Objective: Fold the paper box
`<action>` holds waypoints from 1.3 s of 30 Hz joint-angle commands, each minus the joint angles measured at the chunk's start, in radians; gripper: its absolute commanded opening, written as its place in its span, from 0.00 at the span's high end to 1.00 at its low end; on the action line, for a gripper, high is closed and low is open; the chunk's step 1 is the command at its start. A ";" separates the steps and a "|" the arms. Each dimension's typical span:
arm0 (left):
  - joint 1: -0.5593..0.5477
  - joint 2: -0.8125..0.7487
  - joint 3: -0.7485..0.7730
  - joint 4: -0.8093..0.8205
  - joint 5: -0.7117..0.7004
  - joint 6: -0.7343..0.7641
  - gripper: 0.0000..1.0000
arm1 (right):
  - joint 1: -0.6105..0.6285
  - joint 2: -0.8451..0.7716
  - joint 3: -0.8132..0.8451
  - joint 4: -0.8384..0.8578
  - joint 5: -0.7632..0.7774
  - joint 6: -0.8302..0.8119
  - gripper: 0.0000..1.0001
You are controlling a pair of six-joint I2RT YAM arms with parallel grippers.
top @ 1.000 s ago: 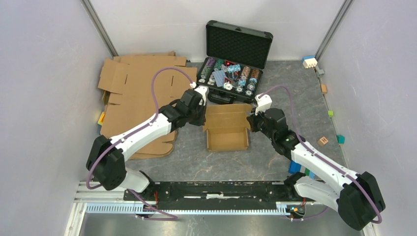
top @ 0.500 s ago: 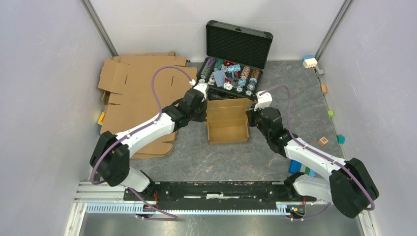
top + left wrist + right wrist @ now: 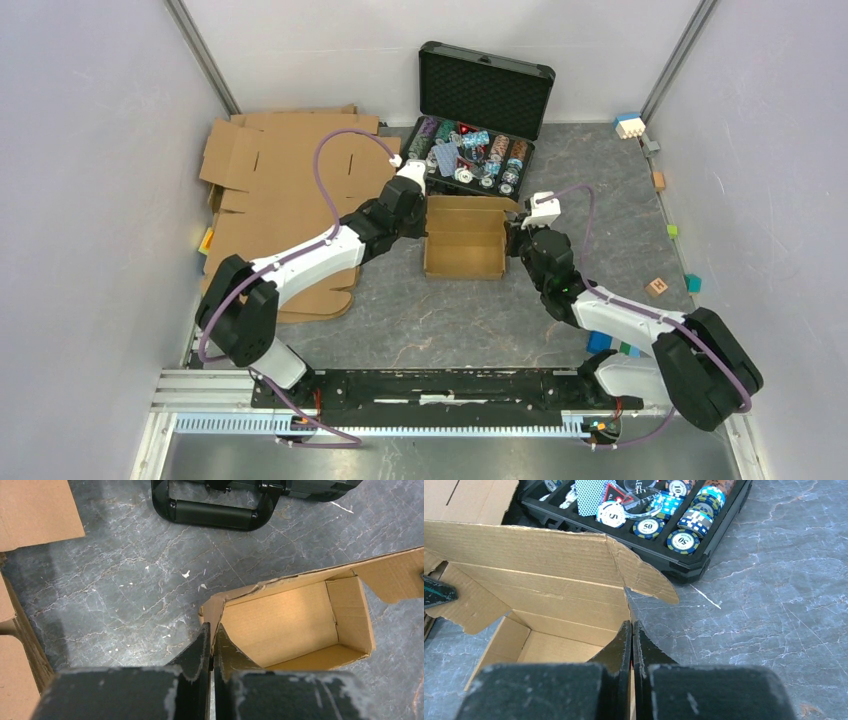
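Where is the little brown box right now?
In the top view the paper box sits centrally, in front of the black chip case, with the left gripper pinching its left wall and the right gripper its right wall.

A paper box (image 3: pixel 464 240) is seen set at the middle of the table (image 3: pixel 420 320), flanked by two grippers.

The left gripper (image 3: pixel 212 637) is placed at the box's left wall and the right gripper (image 3: pixel 632 632) at its right wall, each wall being pinched at its top edge. Just behind the box, on the far side, a case of chips (image 3: pixel 470 150) is laid on the table, with its lid (image 3: pixel 487 88) stood up toward the back wall. Flat cardboard sheets (image 3: pixel 280 190) are stacked at the far left, left of the case and apart from the box. Small blocks (image 3: pixel 657 287) are scattered along the table's right edge, from far to near.
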 commanded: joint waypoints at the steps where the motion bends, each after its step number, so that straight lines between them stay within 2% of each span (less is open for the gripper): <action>1: 0.003 0.011 0.012 0.105 -0.051 0.000 0.98 | 0.000 0.031 0.017 0.090 0.064 0.021 1.00; 8: -0.002 -0.011 -0.040 0.132 -0.016 -0.086 0.98 | 0.028 0.028 0.004 0.066 0.087 0.059 1.00; 18: -0.026 -0.073 -0.166 0.231 -0.061 -0.123 0.98 | 0.086 0.007 -0.034 0.053 0.234 0.128 1.00; 31: -0.060 -0.100 -0.221 0.257 -0.092 -0.127 0.98 | 0.166 0.021 -0.032 -0.014 0.399 0.269 1.00; 35: -0.061 -0.115 -0.233 0.247 -0.090 -0.124 0.98 | 0.186 0.028 -0.006 -0.073 0.417 0.317 0.91; 39: -0.063 -0.129 -0.256 0.254 -0.086 -0.125 0.98 | 0.199 0.029 -0.004 -0.092 0.424 0.336 0.93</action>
